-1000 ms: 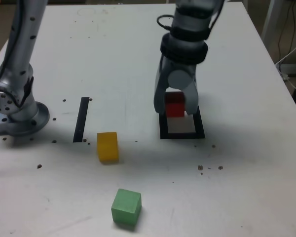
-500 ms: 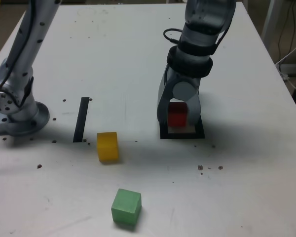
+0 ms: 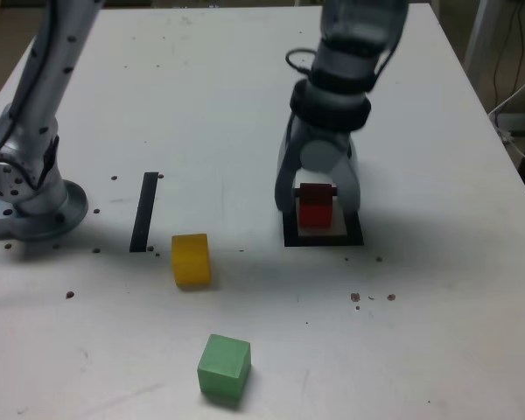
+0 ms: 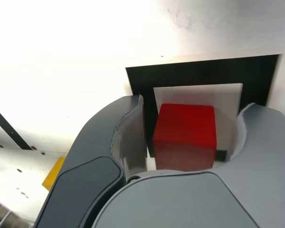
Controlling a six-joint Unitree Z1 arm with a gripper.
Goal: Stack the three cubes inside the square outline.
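Observation:
The red cube (image 3: 315, 213) rests on the white centre of the square outline (image 3: 324, 240), seen close up in the wrist view as the red cube (image 4: 185, 128) inside the black frame (image 4: 199, 73). My gripper (image 3: 318, 206) straddles it, open, with a gap showing on each side between the cube and the fingers (image 4: 133, 137). The yellow cube (image 3: 191, 259) lies on the table towards the exterior view's left of the outline. The green cube (image 3: 224, 367) sits nearer the front edge. A sliver of the yellow cube (image 4: 52, 175) shows in the wrist view.
A thin black strip (image 3: 144, 211) lies on the white table beside the yellow cube. The arm's base (image 3: 31, 197) stands at the exterior view's left edge. Small dark specks dot the tabletop. Cables hang off the table at the exterior view's right.
The gripper came down with the red cube onto the square's centre. Its jaws have since spread, and the cube now stands free between them.

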